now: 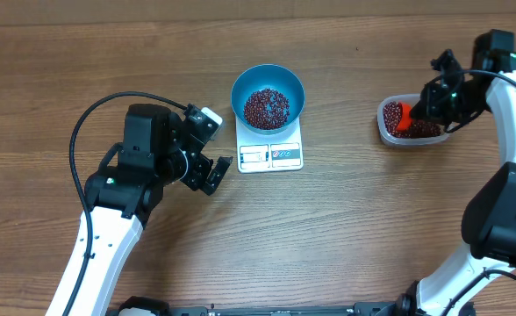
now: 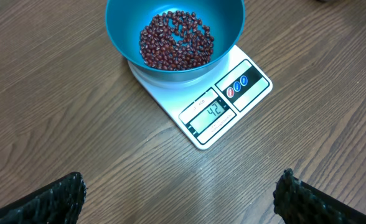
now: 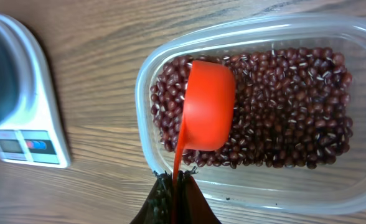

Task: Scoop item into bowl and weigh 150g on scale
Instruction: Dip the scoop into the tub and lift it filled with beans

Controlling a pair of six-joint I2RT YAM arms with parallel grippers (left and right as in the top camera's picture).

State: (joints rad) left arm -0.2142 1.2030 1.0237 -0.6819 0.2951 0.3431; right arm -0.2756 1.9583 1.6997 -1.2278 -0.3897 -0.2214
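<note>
A wooden desk (image 1: pixel 354 228) seen from above, with two robot arms. The right hand (image 1: pixel 419 112) is mostly hidden behind its own dark wrist in the overhead view. The right wrist camera shows its fingers (image 3: pixel 164 200) only as a dark, blurred wedge at the bottom edge, pressed together on the thin handle of a bright orange-red scoop (image 3: pixel 208 106). The scoop's cup lies over the dark red-brown beans (image 3: pixel 282 106) in a clear plastic tub (image 3: pixel 251 28). Only its smooth outer side shows, so whether it holds any beans cannot be told. The tub's right end is cut off by the picture edge. The left hand (image 1: pixel 212 146) rests just left of the scale, fingers spread wide apart and gripping nothing. Its own camera catches only two black fingertips in the bottom corners. The teal-blue bowl (image 2: pixel 233 25) stands on the far half of the white scale (image 2: pixel 170 93), covering that part of it, and holds a shallow layer of beans. The top of the bowl's rim is cut off in the left wrist view. On the scale's near edge the display (image 2: pixel 215 111) appears to read 42. The small print above and below it is too tiny to read. Beside it a dark panel (image 2: pixel 238 86) carries one red and two blue oval marks.
</note>
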